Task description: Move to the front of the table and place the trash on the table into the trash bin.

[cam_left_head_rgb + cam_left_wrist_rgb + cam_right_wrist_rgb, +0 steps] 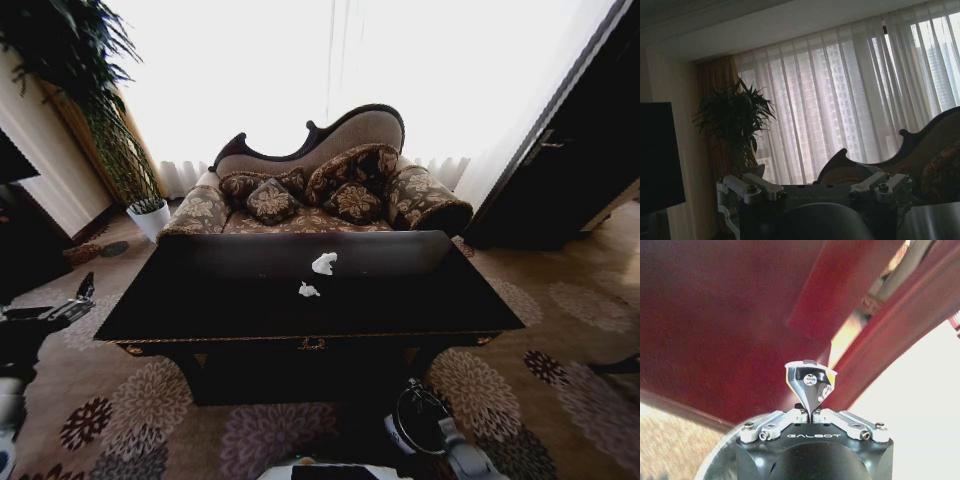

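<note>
A: What was nearest to the robot?

B: The right gripper (pixel 811 382), low in the frame. Its 2 fingers were pressed tight together. If something thin was between them, I could not tell. The left gripper (pixel 814 191) waited at the left side, with the jaws spread wide and nothing in them.

A: And the trash?

B: Beyond them, the table (pixel 200 310) filled the middle of the head view. There were 2 white paper bits on its glossy top, a little right of centre. The smaller bit (pixel 308 290) lay closer to the front edge and the bigger bit (pixel 323 263) just behind it, not touching.

A: How would they handle?

B: I judged them very light and soft, not fragile. They would crush easily, and they could slide on the shiny top. A pinch from above, across the lumpy middle, seemed best.

A: And behind the table?

B: A patterned sofa (pixel 330 190), under a bright window.
</note>
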`<state>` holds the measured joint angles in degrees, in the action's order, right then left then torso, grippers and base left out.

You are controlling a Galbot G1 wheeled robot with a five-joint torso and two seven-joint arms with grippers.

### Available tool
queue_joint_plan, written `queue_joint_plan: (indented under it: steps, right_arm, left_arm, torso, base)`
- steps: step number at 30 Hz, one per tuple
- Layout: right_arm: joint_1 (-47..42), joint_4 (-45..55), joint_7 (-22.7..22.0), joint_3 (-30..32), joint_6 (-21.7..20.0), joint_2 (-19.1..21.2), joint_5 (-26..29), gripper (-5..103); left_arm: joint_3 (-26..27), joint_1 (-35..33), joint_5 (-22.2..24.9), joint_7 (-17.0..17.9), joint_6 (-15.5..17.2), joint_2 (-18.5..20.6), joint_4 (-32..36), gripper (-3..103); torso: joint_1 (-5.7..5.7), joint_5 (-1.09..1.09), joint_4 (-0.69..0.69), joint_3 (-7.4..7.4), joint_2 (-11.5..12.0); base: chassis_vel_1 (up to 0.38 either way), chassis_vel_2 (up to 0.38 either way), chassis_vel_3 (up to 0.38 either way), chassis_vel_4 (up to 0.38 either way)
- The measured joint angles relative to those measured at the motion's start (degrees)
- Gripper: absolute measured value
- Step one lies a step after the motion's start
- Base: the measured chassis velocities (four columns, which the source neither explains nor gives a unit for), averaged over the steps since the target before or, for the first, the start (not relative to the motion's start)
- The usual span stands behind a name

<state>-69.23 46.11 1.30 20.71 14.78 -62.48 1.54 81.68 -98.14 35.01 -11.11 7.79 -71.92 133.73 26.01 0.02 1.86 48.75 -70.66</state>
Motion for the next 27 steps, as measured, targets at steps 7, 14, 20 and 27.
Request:
queue_joint_plan:
  steps: [7, 14, 20, 27]
  right_arm:
    - [4.0, -8.4, -1.6, -2.7, -2.0, 1.2, -1.5, 0]
    - [2.9, -10.6, -1.6, -3.1, -3.1, 1.0, -2.2, 0]
    - [1.9, -10.3, -1.7, -3.4, -3.2, -0.6, -1.3, 0]
    - [1.2, -8.8, -1.9, -3.6, -4.4, -1.3, -0.6, 8]
  left_arm:
    - [0.9, -0.7, 0.4, 0.0, 0.0, -0.2, 0.3, 100]
    - [0.3, -0.6, 0.2, 0.1, -0.1, -1.0, 0.5, 100]
    - [-0.3, -0.7, -0.2, 0.1, -0.1, -1.5, 1.0, 100]
    - [0.4, -1.3, 0.0, 0.0, -0.1, -1.3, 1.3, 100]
  torso:
    - [0.00, -0.03, -0.01, 0.00, 0.0]
    - [0.00, -0.03, 0.01, 0.00, 0.0]
    - [0.00, -0.03, 0.01, 0.00, 0.0]
    - [0.00, -0.04, 0.00, 0.00, 0.0]
  base:
    - [0.000, 0.000, 0.000, 0.000]
    - [0.000, 0.000, 0.000, 0.000]
    - [0.000, 0.000, 0.000, 0.000]
    - [0.000, 0.000, 0.000, 0.000]
